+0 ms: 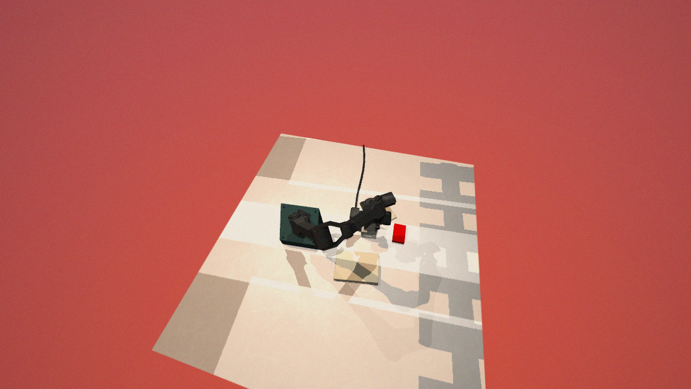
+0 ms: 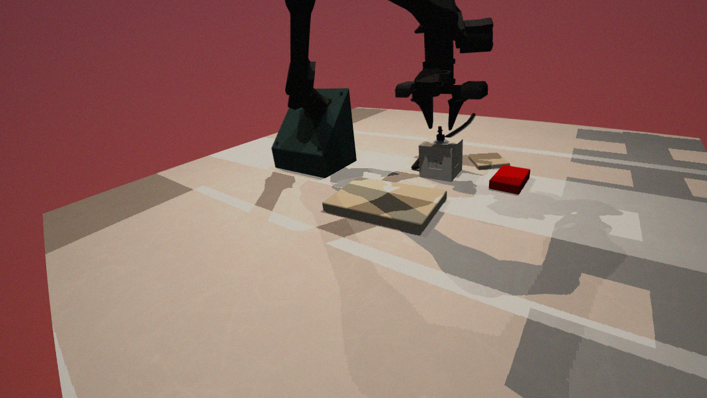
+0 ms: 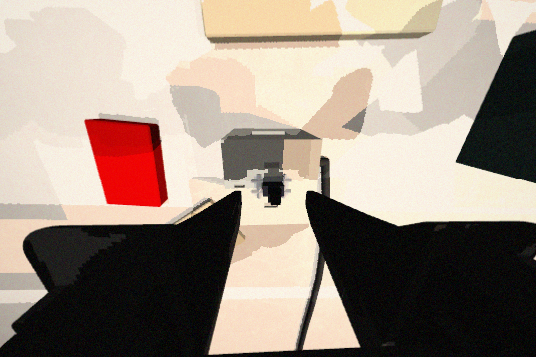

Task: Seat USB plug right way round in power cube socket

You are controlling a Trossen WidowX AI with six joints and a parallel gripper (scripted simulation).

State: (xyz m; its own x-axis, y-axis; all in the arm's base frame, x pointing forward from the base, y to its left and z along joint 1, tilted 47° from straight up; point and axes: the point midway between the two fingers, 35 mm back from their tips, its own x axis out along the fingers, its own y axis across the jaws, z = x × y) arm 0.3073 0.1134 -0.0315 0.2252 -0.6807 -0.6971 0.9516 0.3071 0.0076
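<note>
The grey power cube (image 1: pixel 369 235) (image 2: pixel 441 165) (image 3: pixel 254 155) stands on the table. The small black USB plug (image 2: pixel 440 135) (image 3: pixel 272 190) stands upright in its top; how deep it sits and which way round it faces cannot be made out. My gripper (image 2: pixel 440 128) (image 3: pixel 273 197) points down over the cube, its fingers part-way open. The fingertips are at about the height of the plug's top, one on each side, with a gap to the plug on both sides. Nothing is held. In the top view the arm hides the plug.
A red block (image 1: pixel 398 233) (image 2: pixel 508 180) (image 3: pixel 129 170) lies beside the cube. A large tan board (image 1: pixel 356 268) (image 2: pixel 383 200) (image 3: pixel 271 17) and a small tan plate (image 2: pixel 487 159) lie nearby. A black cable (image 1: pixel 359 180) (image 3: pixel 308 304) runs past the cube. The dark arm base (image 1: pixel 288 232) (image 2: pixel 312 159) stands opposite the red block.
</note>
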